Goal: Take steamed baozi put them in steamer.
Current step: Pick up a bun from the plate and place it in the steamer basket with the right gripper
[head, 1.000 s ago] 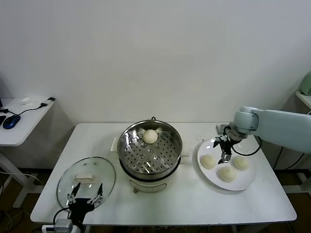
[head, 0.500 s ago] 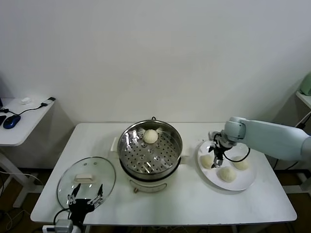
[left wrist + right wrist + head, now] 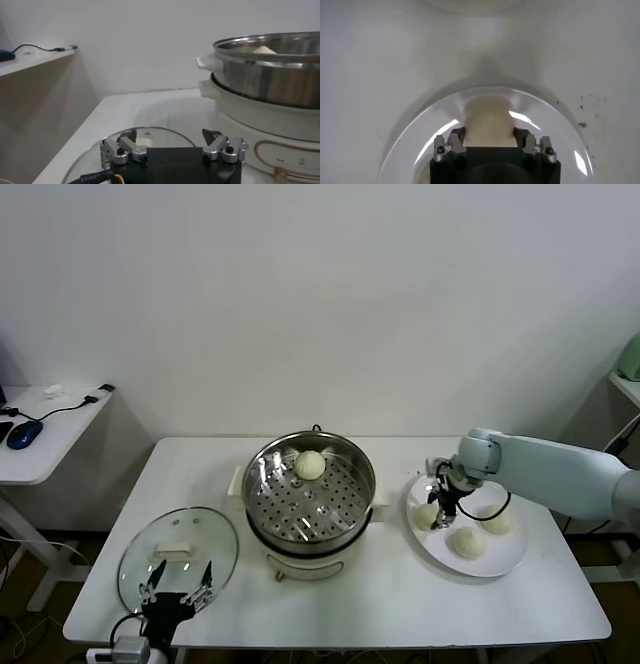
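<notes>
Right gripper [image 3: 437, 515] jaws wide, straddling a round cream-white dough bun [image 3: 489, 121] on the flat white plate [image 3: 505, 557]; close gently, centred, then lift.

We are reaching our right arm in from the right side, forearm angled down and inward, with the right gripper [image 3: 440, 512] pointing downward. In the right wrist view its fingers [image 3: 456, 136] are standing spread apart. We are keeping our left arm parked low at the near left, left gripper [image 3: 177, 597] pointing forward, its fingers [image 3: 123, 145] parted wide and holding nothing.
</notes>
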